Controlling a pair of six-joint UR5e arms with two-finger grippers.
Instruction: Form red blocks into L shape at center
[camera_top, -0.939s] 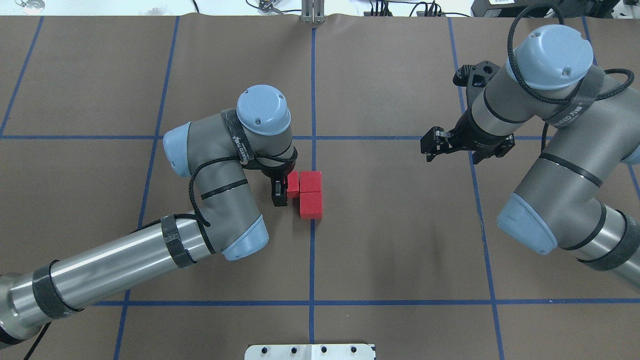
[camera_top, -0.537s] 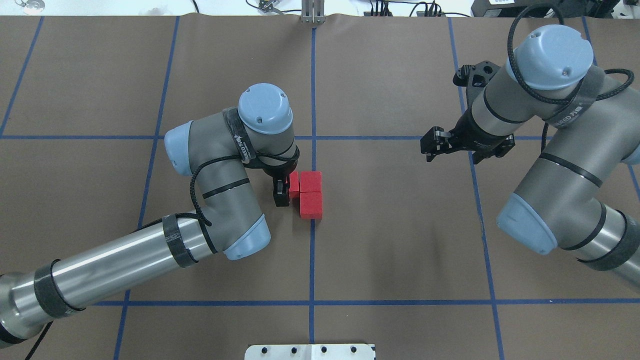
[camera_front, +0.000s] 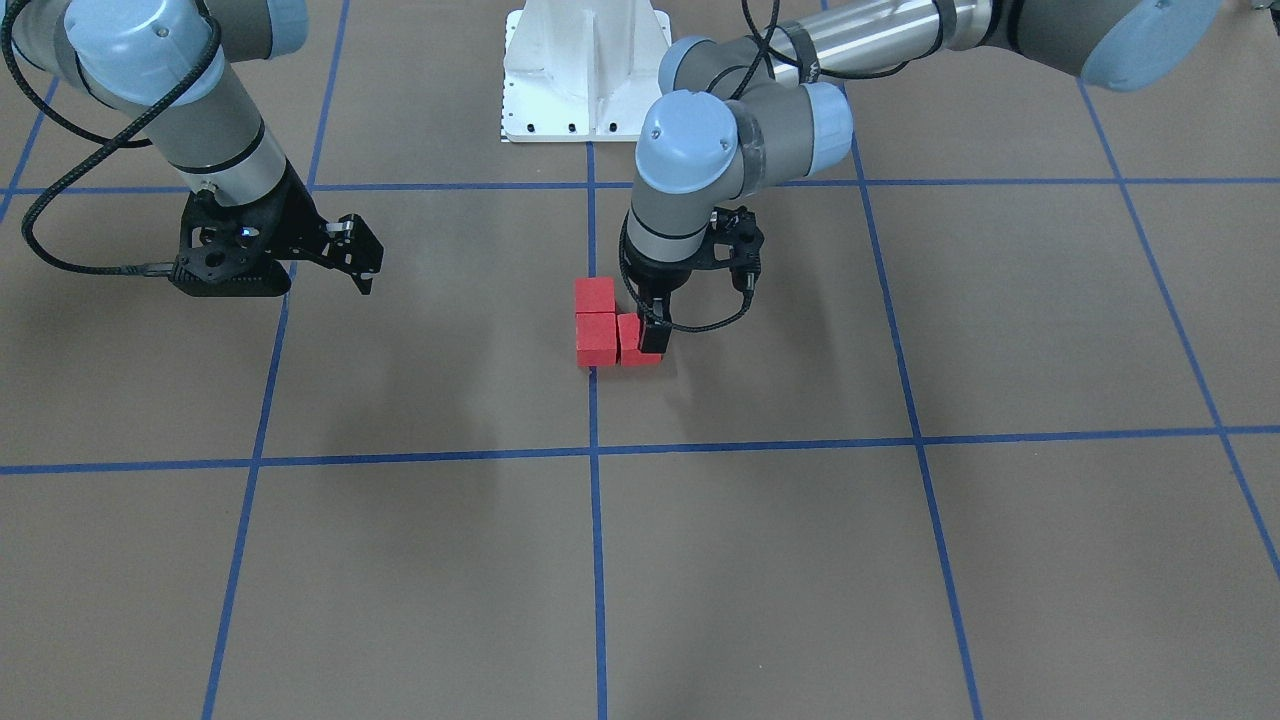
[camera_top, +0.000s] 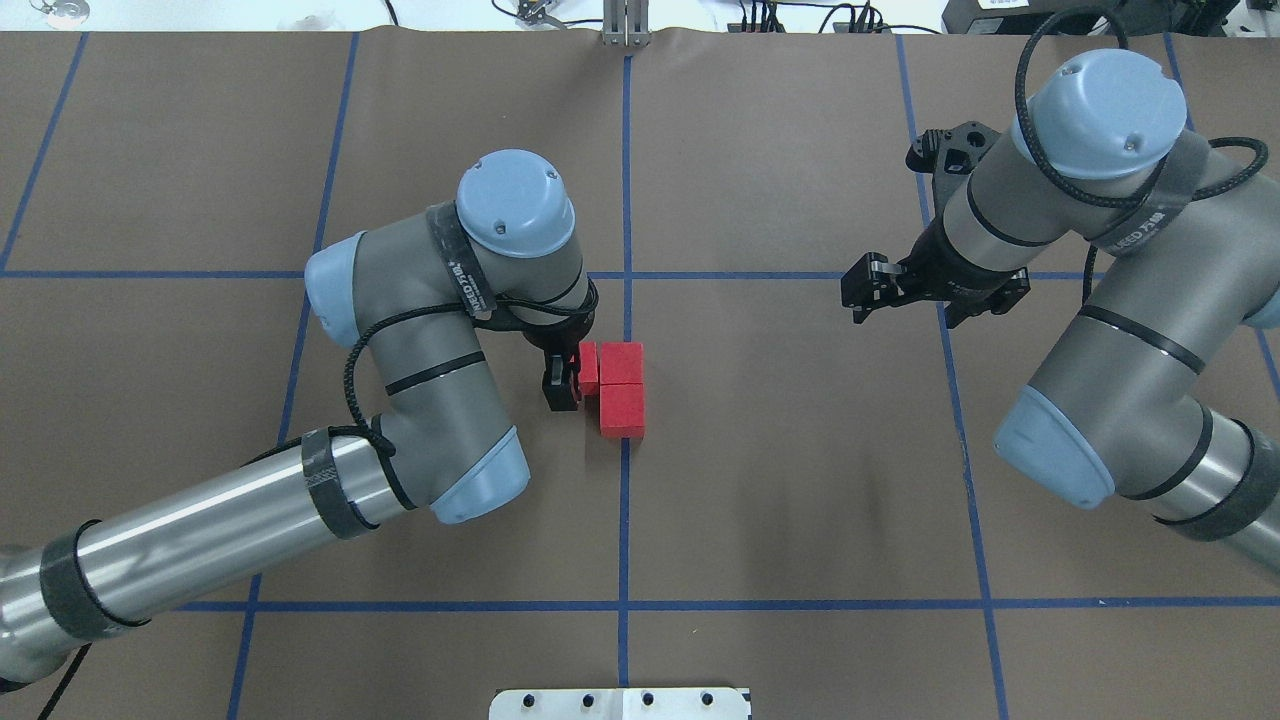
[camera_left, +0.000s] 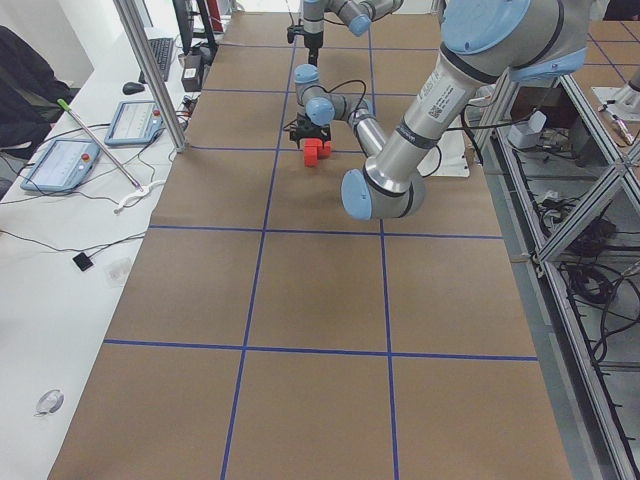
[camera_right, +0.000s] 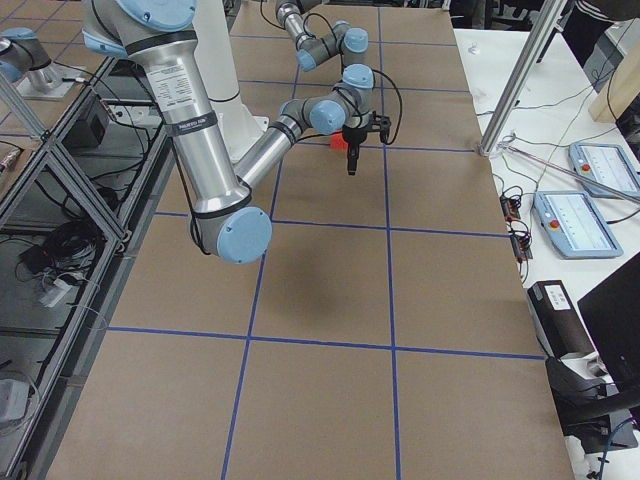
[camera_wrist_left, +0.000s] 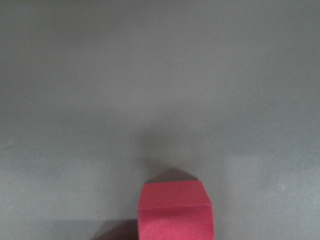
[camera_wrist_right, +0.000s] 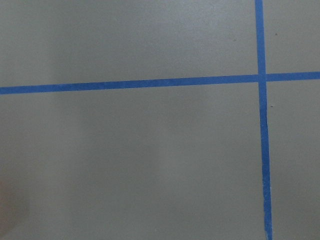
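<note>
Three red blocks lie at the center on the middle blue tape line (camera_top: 625, 500). Two of them (camera_top: 621, 363) (camera_top: 622, 410) touch in a column on the line. The third (camera_top: 589, 368) lies against the far one's left side, so they make an L; in the front view it is the block (camera_front: 628, 338) on the right. My left gripper (camera_top: 572, 385) (camera_front: 650, 335) points down with its fingers open above this third block, which fills the bottom of the left wrist view (camera_wrist_left: 176, 212). My right gripper (camera_top: 856, 300) (camera_front: 362, 265) hangs open and empty far to the right.
Brown paper with a blue tape grid covers the table. The robot's white base plate (camera_top: 620, 703) sits at the near edge. The left arm's elbow (camera_top: 480, 480) hangs low beside the blocks. A side table with tablets (camera_left: 60, 165) stands beyond the far edge.
The left arm has risen a little, while its fingers stay above the third block. The blocks and the right arm have not moved.
</note>
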